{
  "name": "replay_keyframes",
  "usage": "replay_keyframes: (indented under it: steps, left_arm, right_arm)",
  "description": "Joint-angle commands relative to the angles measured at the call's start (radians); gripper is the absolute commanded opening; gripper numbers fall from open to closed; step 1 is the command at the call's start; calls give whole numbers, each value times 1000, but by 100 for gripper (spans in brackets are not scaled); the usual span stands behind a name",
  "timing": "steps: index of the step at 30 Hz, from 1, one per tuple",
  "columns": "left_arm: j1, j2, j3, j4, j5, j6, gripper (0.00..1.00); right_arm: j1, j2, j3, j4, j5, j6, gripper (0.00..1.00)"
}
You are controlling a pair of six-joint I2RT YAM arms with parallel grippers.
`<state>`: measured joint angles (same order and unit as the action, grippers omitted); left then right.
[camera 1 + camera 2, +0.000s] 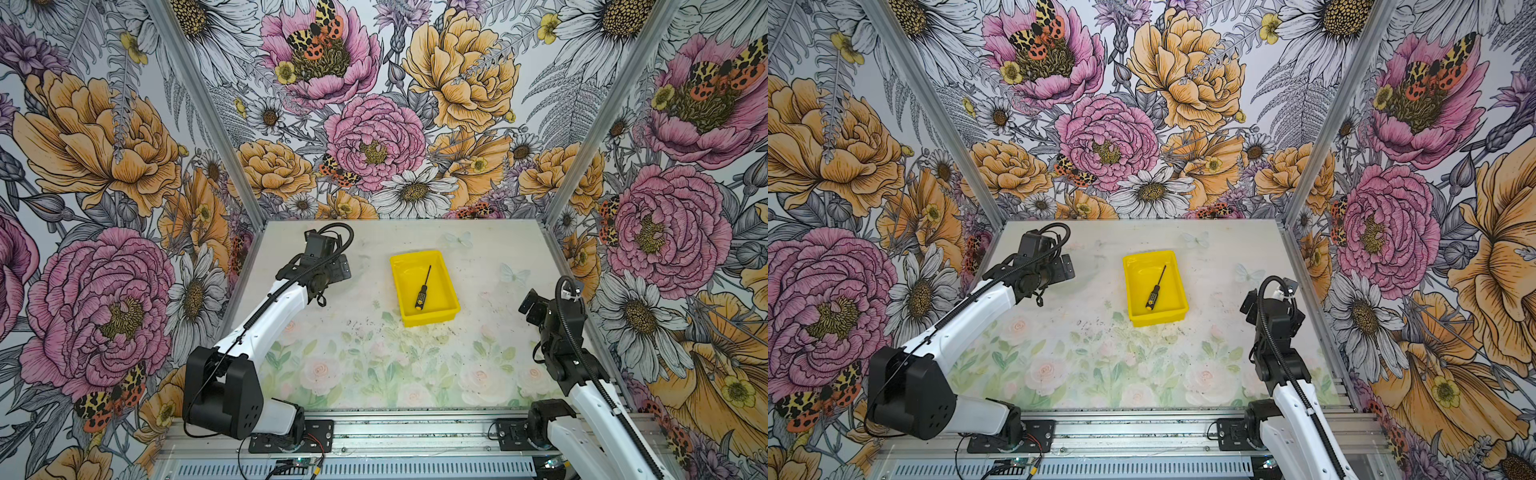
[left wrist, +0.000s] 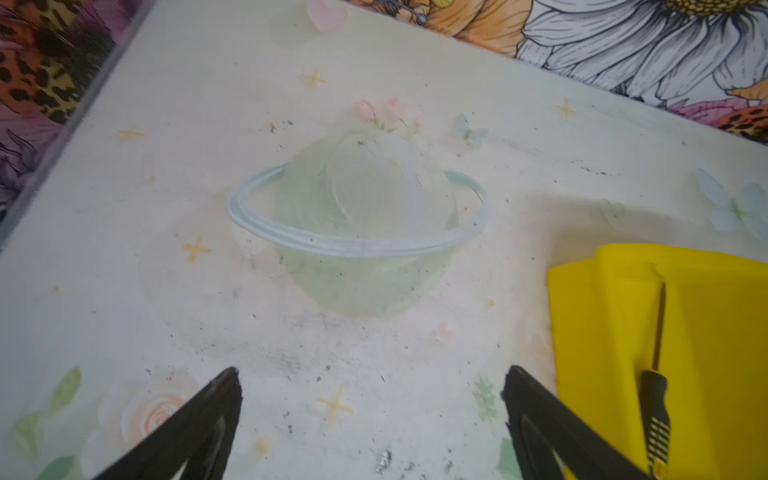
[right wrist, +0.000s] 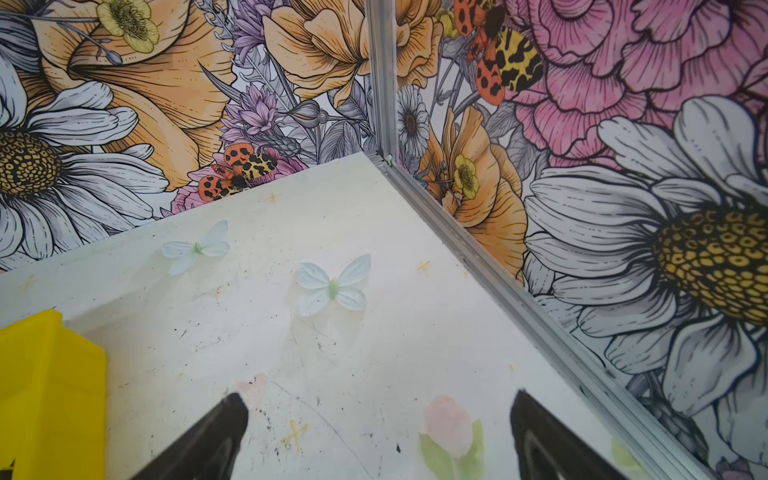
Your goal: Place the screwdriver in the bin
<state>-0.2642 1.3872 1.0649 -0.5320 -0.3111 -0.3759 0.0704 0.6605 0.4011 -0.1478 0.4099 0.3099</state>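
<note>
The tabletop (image 1: 478, 332) is pale and a bit dirty, with faint roses (image 1: 319, 374) and blue butterflies (image 3: 333, 286) printed on it. One yellow bin (image 1: 432, 318) sits on it, near the middle.

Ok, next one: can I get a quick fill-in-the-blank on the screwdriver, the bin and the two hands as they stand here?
1. The screwdriver lies ____ the bin.
2. The bin's colour is ____.
3. The left hand stands ____, apart from the bin.
4. The right hand, its jaws apart, holds ____.
Missing words: inside; yellow; open; nothing.
</note>
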Motion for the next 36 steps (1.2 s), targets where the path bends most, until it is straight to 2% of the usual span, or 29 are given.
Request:
replay_keyframes:
  steps: [1, 7, 15, 22, 27, 36]
  left_arm:
    - [10, -49, -116, 251, -126, 128, 99]
    - [76, -118, -382, 663, -124, 257, 99]
    - [125, -83, -537, 1005, -72, 388, 99]
    - [163, -62, -597, 1128, -14, 429, 99]
    - [206, -40, -651, 1231, 69, 415, 99]
    - [225, 21, -678, 1327, 130, 412, 99]
  right_arm:
    - [-8, 34, -37, 228, -71, -138, 100]
    - [-24, 260, -69, 462, -104, -184, 99]
    - [-48, 481, -68, 688, -163, -194, 100]
    - [-63, 602, -47, 784, -193, -191, 100]
    - [-75, 674, -33, 847, -206, -185, 100]
    - [-103, 749, -15, 910, -237, -181, 100]
